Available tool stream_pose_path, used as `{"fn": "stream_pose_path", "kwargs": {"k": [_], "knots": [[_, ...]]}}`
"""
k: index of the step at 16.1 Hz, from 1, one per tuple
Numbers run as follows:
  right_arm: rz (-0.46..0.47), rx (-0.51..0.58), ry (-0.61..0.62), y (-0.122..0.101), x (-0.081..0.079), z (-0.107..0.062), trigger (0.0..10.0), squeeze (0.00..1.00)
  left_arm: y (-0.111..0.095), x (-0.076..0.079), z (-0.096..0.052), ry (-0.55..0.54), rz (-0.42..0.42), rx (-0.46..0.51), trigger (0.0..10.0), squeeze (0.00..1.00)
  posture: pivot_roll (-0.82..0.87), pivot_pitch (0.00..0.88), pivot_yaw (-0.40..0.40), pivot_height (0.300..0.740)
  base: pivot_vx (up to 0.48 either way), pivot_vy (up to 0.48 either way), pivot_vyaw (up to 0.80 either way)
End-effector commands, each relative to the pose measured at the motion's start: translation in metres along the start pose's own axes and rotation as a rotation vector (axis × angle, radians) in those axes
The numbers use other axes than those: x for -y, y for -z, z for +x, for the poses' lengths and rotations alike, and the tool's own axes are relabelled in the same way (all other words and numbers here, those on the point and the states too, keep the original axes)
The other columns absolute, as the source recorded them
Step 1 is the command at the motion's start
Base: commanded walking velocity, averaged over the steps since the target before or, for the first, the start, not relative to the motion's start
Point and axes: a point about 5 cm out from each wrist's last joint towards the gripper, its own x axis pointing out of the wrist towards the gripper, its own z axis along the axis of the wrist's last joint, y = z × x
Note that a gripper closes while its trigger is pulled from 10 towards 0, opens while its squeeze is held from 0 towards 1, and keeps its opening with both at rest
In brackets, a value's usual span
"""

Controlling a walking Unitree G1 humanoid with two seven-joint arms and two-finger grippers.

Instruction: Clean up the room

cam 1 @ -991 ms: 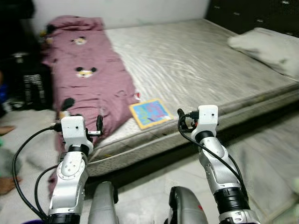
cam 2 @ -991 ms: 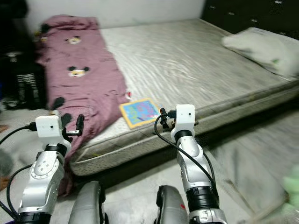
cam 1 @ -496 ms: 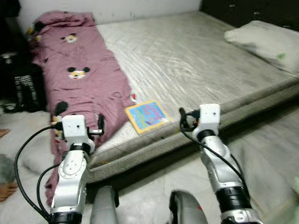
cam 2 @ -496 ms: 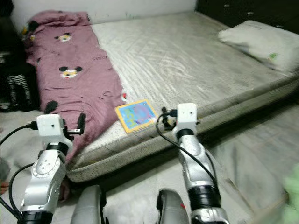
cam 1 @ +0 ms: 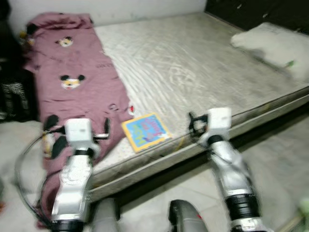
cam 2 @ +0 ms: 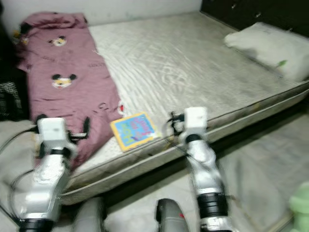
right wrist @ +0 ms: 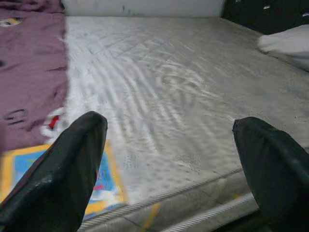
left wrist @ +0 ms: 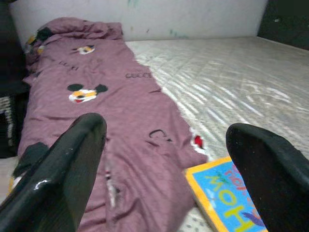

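1. Low bare mattress (cam 1: 193, 72) on a pale floor (cam 2: 270, 159), white wall behind, dark furniture at the far right corner.
2. Left gripper (left wrist: 169, 164): fingers (left wrist: 63, 164) spread wide apart, holding nothing; raised before the near edge of the mattress, aimed over the maroon blanket (cam 1: 72, 82).
3. Right gripper (right wrist: 169, 164): fingers (right wrist: 63, 169) likewise spread, holding nothing; hovering at the near mattress edge, just right of the picture book (cam 1: 145, 131).
4. Both silver arms bent at the elbow, forearms lifted forward and up, wrist blocks level with each other, cables looping off each; blurred in the head views.
5. Picture book, yellow-bordered with blue cover: flat on the mattress near its front edge, between the two grippers, touching the blanket's hem on its left.
6. Maroon blanket with cartoon mouse faces: laid along the left side of the mattress, bunched at the far end, draped over the near edge.
7. Pale pillow (cam 2: 270, 43): at the far right of the mattress, well apart from the book.
8. Against half a second ago: whole scene slid lower and leftward with added blur, so camera moved; arms held in much the same raised pose, fingers as before.
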Motion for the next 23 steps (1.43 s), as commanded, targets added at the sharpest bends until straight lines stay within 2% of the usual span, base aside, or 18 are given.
{"fn": "stream_pose_path", "kwargs": {"k": [1, 7, 9, 17, 23], "knots": [[-0.001, 0.001, -0.009, -0.002, 0.000, 0.001, 10.0, 0.00, 0.001, -0.001, 0.000, 0.002, -0.002, -0.009, 10.0, 0.00, -0.09, 0.023, -0.027, 0.631, 0.000, 0.000, 0.00], [-0.003, 0.005, -0.022, -0.002, -0.002, 0.001, 10.0, 0.00, 0.000, 0.002, 0.000, 0.012, 0.003, -0.004, 10.0, 0.00, -0.10, 0.023, -0.026, 0.631, 0.359, 0.000, 0.61], [-0.003, 0.000, -0.014, -0.002, -0.001, 0.001, 10.0, 0.00, 0.000, 0.002, 0.001, 0.014, 0.005, -0.005, 10.0, 0.00, -0.10, 0.022, -0.024, 0.631, 0.426, 0.000, 0.00], [0.007, 0.001, -0.004, -0.001, 0.001, 0.002, 10.0, 0.00, 0.003, 0.007, 0.004, 0.036, -0.017, -0.028, 10.0, 0.00, -0.09, 0.014, -0.027, 0.631, 0.000, 0.000, 0.00], [0.015, 0.016, 0.002, -0.003, 0.005, -0.001, 10.0, 0.00, 0.014, 0.023, 0.014, 0.068, -0.045, -0.102, 10.0, 0.00, -0.12, 0.022, -0.028, 0.582, 0.000, 0.000, 0.00]]}}
